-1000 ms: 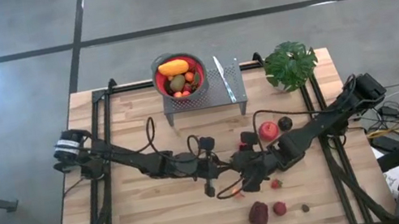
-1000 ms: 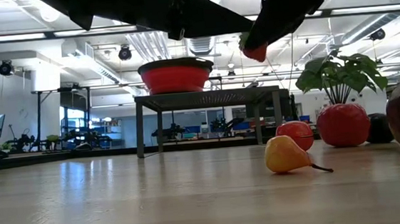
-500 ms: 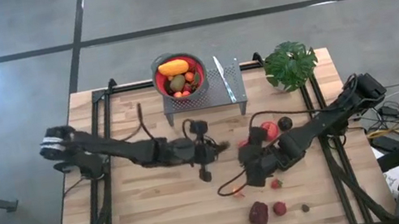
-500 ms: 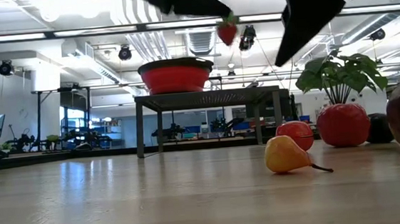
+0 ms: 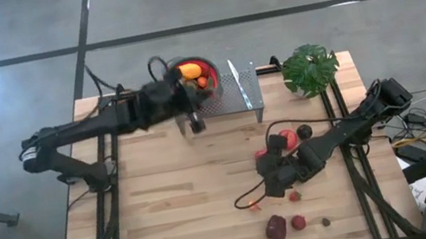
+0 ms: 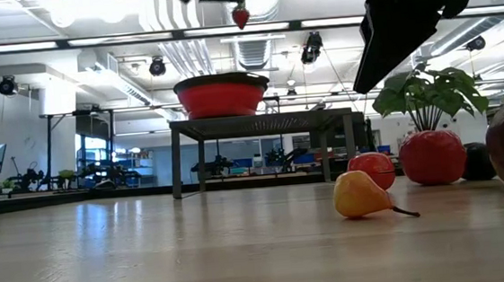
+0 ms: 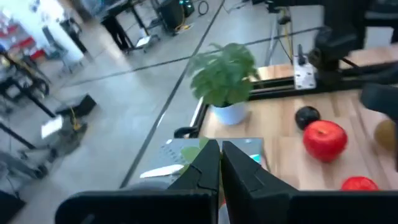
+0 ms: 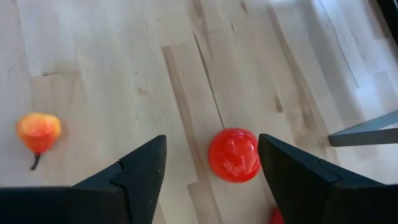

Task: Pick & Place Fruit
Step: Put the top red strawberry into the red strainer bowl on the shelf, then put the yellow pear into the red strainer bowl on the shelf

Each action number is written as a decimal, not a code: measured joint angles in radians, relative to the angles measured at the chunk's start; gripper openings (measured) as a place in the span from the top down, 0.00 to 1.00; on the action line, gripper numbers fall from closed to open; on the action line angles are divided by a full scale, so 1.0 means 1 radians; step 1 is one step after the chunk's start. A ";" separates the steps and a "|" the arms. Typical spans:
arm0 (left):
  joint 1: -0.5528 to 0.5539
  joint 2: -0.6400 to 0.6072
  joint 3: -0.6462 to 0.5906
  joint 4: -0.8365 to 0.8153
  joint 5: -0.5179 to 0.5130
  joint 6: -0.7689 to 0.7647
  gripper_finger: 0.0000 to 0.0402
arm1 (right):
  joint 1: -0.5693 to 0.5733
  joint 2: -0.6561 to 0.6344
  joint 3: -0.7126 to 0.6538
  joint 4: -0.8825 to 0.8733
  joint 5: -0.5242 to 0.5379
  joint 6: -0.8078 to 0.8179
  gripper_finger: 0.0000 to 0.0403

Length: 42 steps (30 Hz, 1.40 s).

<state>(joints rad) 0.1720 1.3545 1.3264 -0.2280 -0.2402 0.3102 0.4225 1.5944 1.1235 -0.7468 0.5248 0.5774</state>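
Note:
My left gripper [image 5: 200,97] is shut on a small red strawberry [image 6: 240,17], high over the red-lined metal bowl [image 5: 191,78]. The bowl stands on a small perforated rack [image 5: 227,99] and holds an orange fruit and several others. My right gripper [image 8: 211,146] stands open at the table's middle right. Its fingers are on either side of and above a round red fruit [image 8: 234,155], which lies on the wood. A yellow-orange pear [image 5: 252,205] lies beside it. Also on the table are a red apple [image 5: 287,138], a dark fruit [image 5: 304,131] and a maroon fruit [image 5: 276,229]. My left gripper pinches the strawberry between its two fingertips [image 7: 208,163], which come nearly level from the table's left. In the low view the berry's pointed end [image 6: 241,23] hangs just below the fingers. It is lifted clear, above the bowl. In the left wrist view the fingers hide it.
A green potted plant [image 5: 309,67] stands at the far right corner, and a knife [image 5: 237,80] lies on the rack. Small fruits [image 5: 299,222] lie near the front edge at right. Bare wood spreads over the table's left and near-left parts.
My left gripper has risen from the table's middle and swung toward the far edge, carrying the strawberry up to a place over the bowl, shut all the while. My right gripper has moved only a little.

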 joint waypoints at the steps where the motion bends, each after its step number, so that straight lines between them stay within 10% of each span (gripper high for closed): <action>1: 0.032 -0.001 0.001 -0.001 0.034 -0.019 0.99 | 0.000 0.000 -0.001 0.000 0.001 0.000 0.40; 20: 0.352 0.127 -0.022 -0.095 0.258 -0.160 0.97 | 0.000 0.000 -0.014 0.001 0.002 -0.001 0.38; 34: 0.350 0.081 0.003 -0.175 0.271 -0.162 0.50 | -0.014 0.000 -0.003 0.001 0.002 -0.053 0.49; 42: 0.347 -0.036 -0.009 -0.203 0.284 -0.180 0.45 | -0.035 -0.007 -0.002 0.000 0.002 -0.080 0.61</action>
<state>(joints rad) 0.5188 1.3190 1.3170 -0.4313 0.0434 0.1300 0.3870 1.5875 1.1217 -0.7467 0.5270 0.4977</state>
